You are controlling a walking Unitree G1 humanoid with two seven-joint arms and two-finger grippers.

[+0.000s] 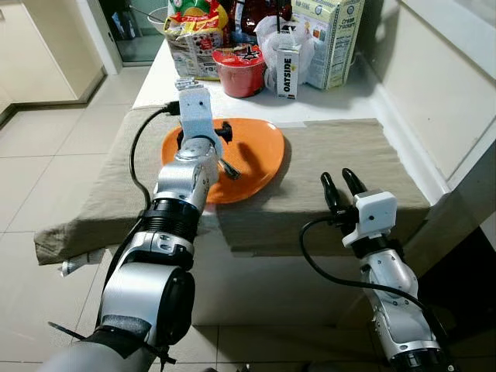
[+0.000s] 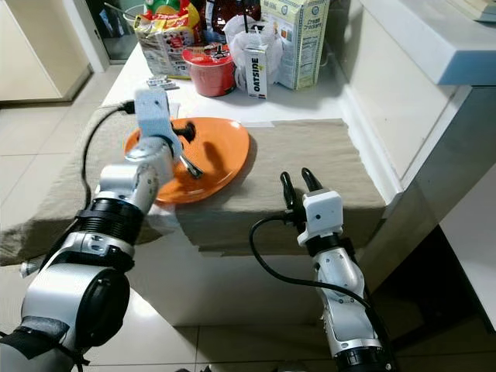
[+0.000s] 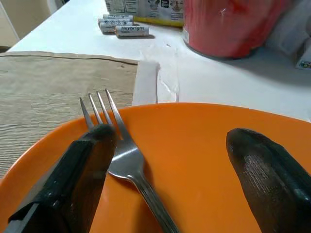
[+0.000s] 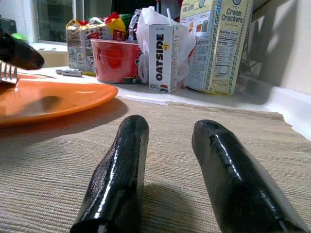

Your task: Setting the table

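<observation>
An orange plate (image 1: 260, 147) lies on a tan cloth (image 1: 341, 151) that covers the near part of the white table. A silver fork (image 3: 125, 158) rests on the plate, tines pointing away from me. My left gripper (image 3: 170, 141) hovers low over the plate, open, and its one finger (image 3: 82, 170) is above the fork's head; the other finger stands well apart. My right gripper (image 1: 338, 178) rests at the cloth's front edge, right of the plate, open with nothing between its fingers (image 4: 119, 170).
Behind the plate stand a red noodle cup (image 1: 240, 68), an Oatside carton (image 1: 287, 71), a cream crackers box (image 1: 335, 39) and snack packs (image 1: 194, 39). Small batteries (image 3: 121, 26) lie on the bare white table. A wall ledge (image 1: 434, 93) runs along the right.
</observation>
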